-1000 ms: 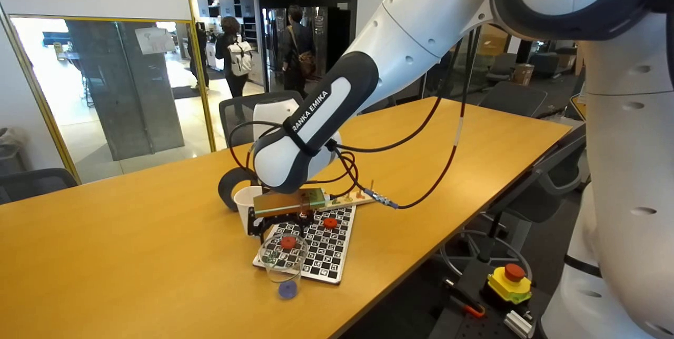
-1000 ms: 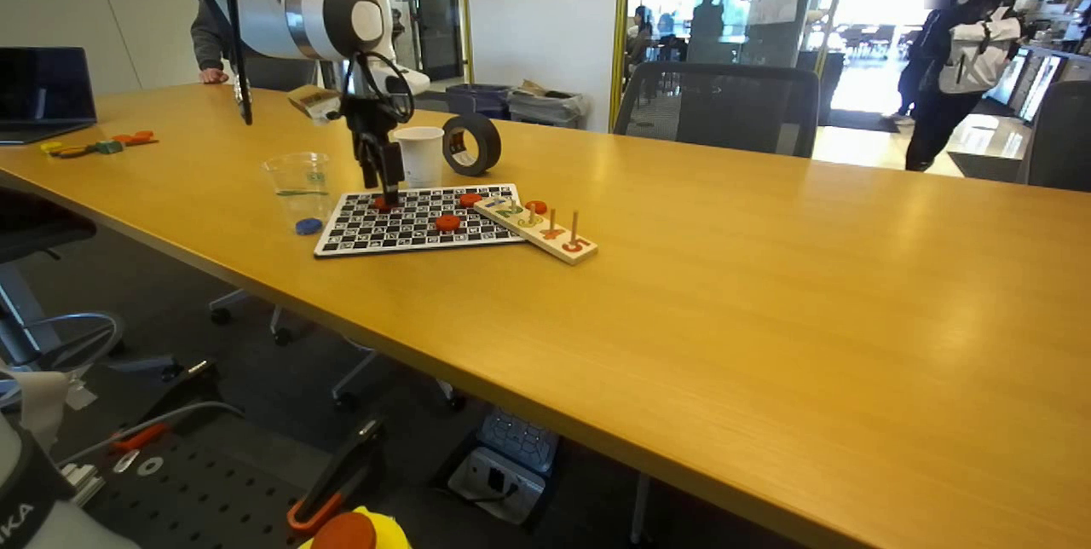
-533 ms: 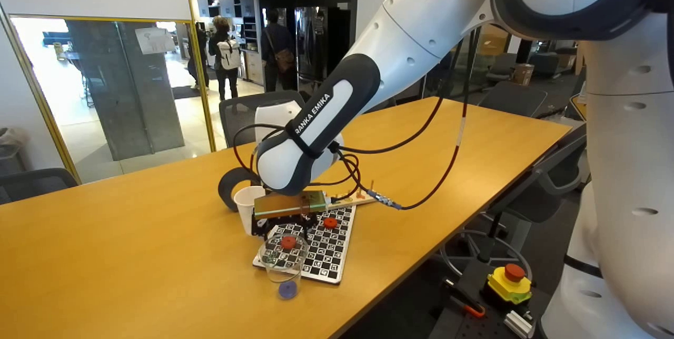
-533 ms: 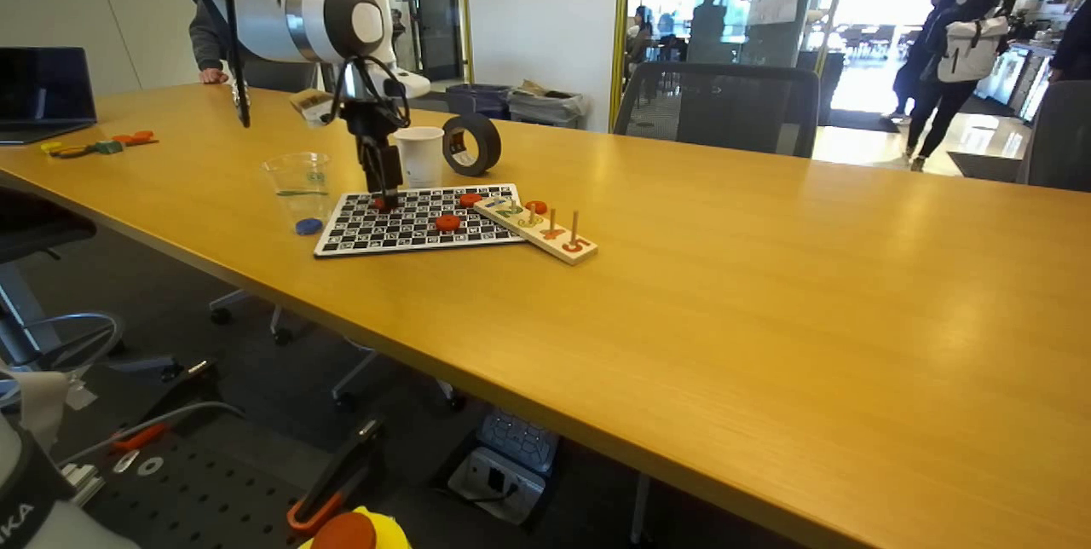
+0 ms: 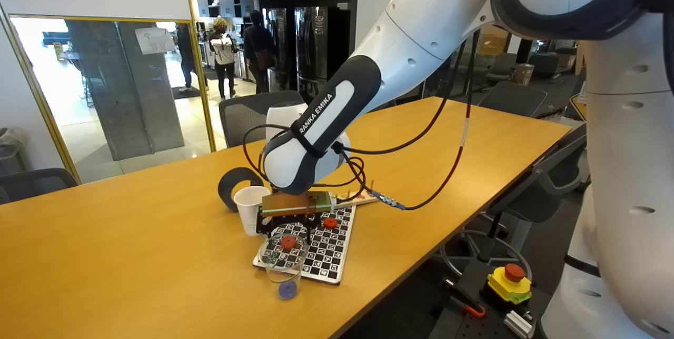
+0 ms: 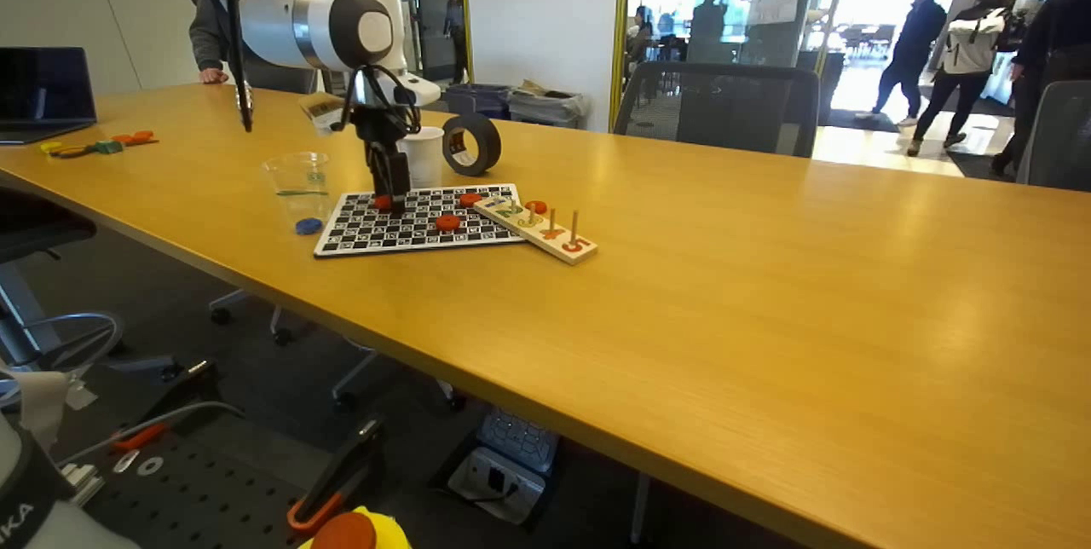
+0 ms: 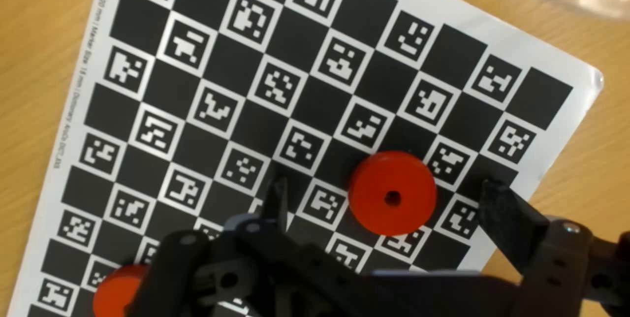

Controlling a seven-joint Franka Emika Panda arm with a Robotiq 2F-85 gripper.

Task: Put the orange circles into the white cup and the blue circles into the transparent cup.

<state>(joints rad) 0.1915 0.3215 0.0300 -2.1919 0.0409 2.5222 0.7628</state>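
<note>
The gripper [image 7: 385,188] points down over the checkered board [image 7: 585,78], its fingers [image 7: 513,226] spread wide, and an orange disc [image 7: 392,216] lies flat on the board between them with a gap showing on either side. How near the fingers come to the surface I cannot tell. The white cup [image 5: 247,216] stands upright close beside the gripper in both exterior views; whether the two touch is unclear. In an exterior view, a black tape roll [image 6: 489,147] stands on edge past that cup from the gripper, while left of the gripper stands the transparent cup [image 6: 294,182], a blue disc [image 6: 308,227] showing at its bottom. Right of the gripper, another orange disc [image 6: 448,223] and a farther orange disc [image 6: 470,200] lie on the board, and beyond them a pegged wooden strip [image 6: 537,229] lies across its edge with one more orange disc [image 6: 536,207] just behind.
</note>
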